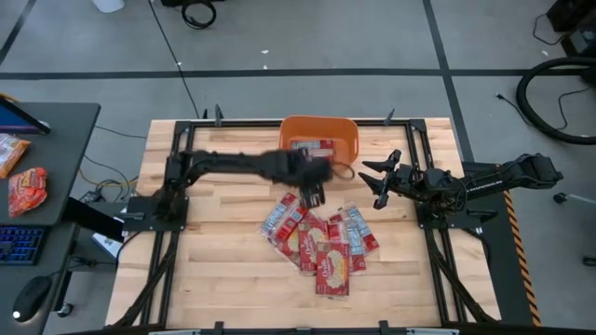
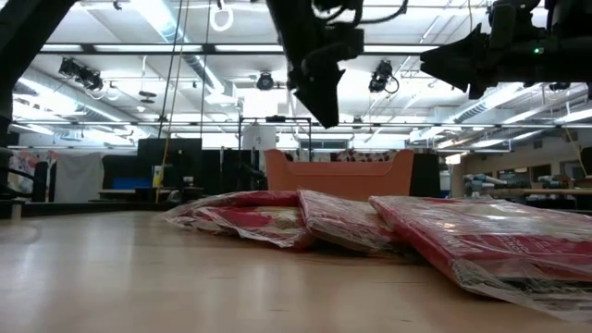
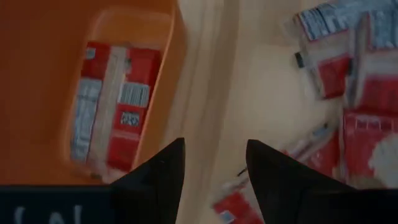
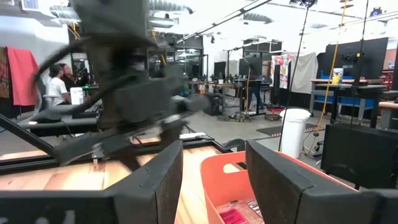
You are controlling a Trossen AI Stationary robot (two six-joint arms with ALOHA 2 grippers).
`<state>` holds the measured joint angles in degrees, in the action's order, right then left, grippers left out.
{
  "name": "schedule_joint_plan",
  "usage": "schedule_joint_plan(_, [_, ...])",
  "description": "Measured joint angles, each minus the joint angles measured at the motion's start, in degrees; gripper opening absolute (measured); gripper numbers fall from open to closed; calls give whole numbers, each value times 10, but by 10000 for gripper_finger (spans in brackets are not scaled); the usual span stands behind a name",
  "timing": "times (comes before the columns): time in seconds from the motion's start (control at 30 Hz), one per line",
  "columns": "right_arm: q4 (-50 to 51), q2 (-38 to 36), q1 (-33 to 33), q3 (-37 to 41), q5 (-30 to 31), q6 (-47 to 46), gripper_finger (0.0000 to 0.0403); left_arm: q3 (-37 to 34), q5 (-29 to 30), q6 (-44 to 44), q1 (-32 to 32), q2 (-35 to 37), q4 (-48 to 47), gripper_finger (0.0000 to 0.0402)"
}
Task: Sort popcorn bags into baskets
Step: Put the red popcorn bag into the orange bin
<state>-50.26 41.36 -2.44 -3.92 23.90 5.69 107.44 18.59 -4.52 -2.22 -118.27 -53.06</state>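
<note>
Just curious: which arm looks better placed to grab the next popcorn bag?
Probably the left. Its open, empty hand hangs right over the popcorn bags, beside the basket. The right hand waits off to the side.

A robotics lab: open hall with ceiling lights (image 2: 266,81), workbenches (image 4: 339,87) and cable-strewn concrete floor (image 1: 307,37).
</note>
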Motion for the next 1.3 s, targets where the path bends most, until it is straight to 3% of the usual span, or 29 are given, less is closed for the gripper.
schedule_joint_plan(0.17, [2,0,0,0,0,-6,180,0,31,-94,67,-10,-59,177])
schedule_joint_plan(0.37, [2,0,0,0,0,-6,180,-1,34,-218,139,-21,-110,213])
schedule_joint_plan(0.67, [-7,7,0,0,0,-7,180,-49,48,-386,214,-51,-114,244])
schedule_joint_plan(1.13, [-7,10,0,0,0,-10,180,-57,59,-378,222,-114,-130,243])
schedule_joint_plan(1.3, [-6,10,0,0,0,-10,180,-57,56,-350,217,-121,-173,211])
